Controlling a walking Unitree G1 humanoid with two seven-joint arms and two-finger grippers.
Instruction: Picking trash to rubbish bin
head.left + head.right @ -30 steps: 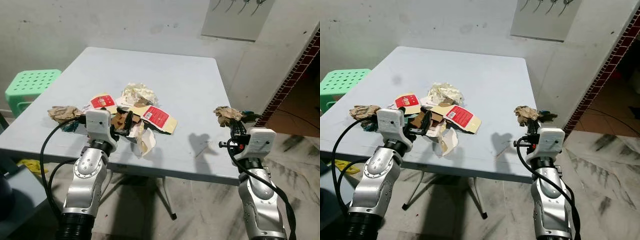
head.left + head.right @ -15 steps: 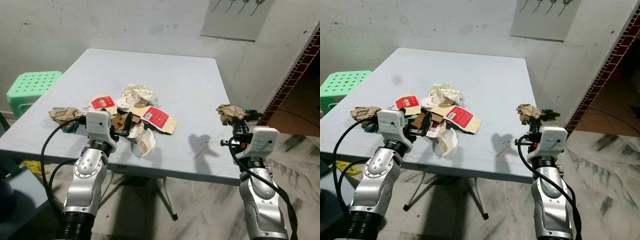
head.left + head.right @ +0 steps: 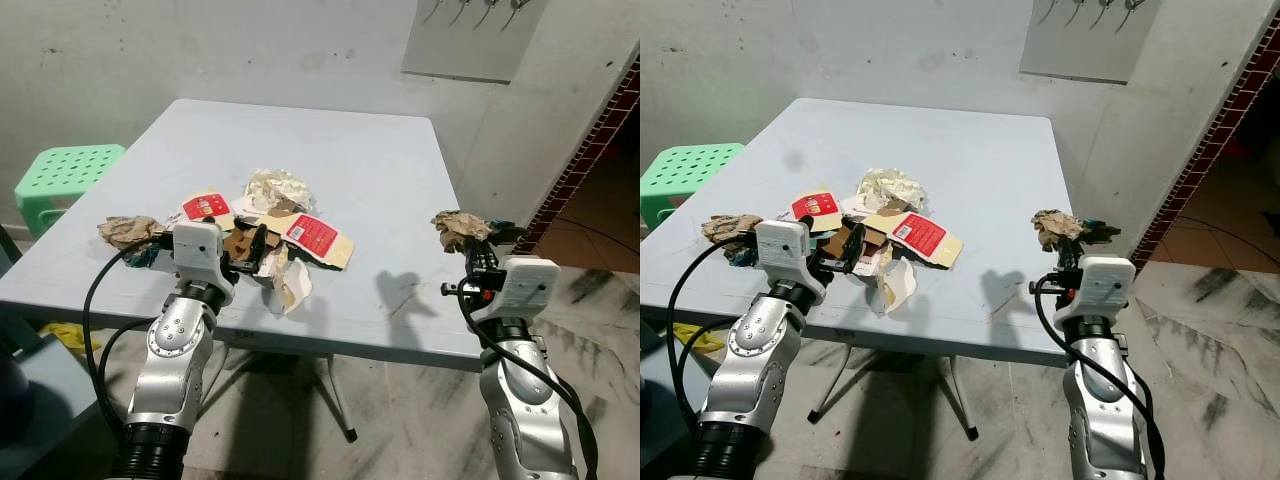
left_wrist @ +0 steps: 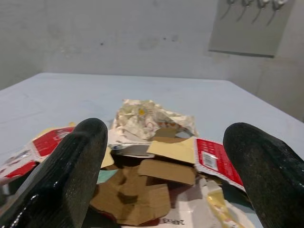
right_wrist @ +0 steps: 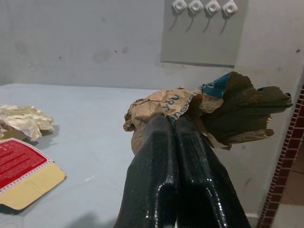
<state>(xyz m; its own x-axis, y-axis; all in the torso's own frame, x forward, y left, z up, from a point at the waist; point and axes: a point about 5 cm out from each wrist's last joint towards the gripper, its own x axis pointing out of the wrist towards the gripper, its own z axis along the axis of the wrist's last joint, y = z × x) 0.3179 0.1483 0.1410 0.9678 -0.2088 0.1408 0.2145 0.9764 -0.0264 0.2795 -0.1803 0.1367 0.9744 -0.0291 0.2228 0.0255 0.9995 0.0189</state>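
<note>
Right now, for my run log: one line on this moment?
left pincer: open at trash pile | right pincer: shut on crumpled paper | table: trash remains

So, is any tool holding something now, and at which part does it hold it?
The right tool is shut on a crumpled brown paper wad, pinched at its lower edge. The left tool is open over the trash pile, holding nothing.

I stand in a plain home utility room: stained white wall [image 3: 250, 40], marble-patterned floor [image 3: 400, 420], green plastic stool [image 3: 62, 170], wall hooks [image 5: 204, 7], grey table [image 3: 330, 130].
</note>
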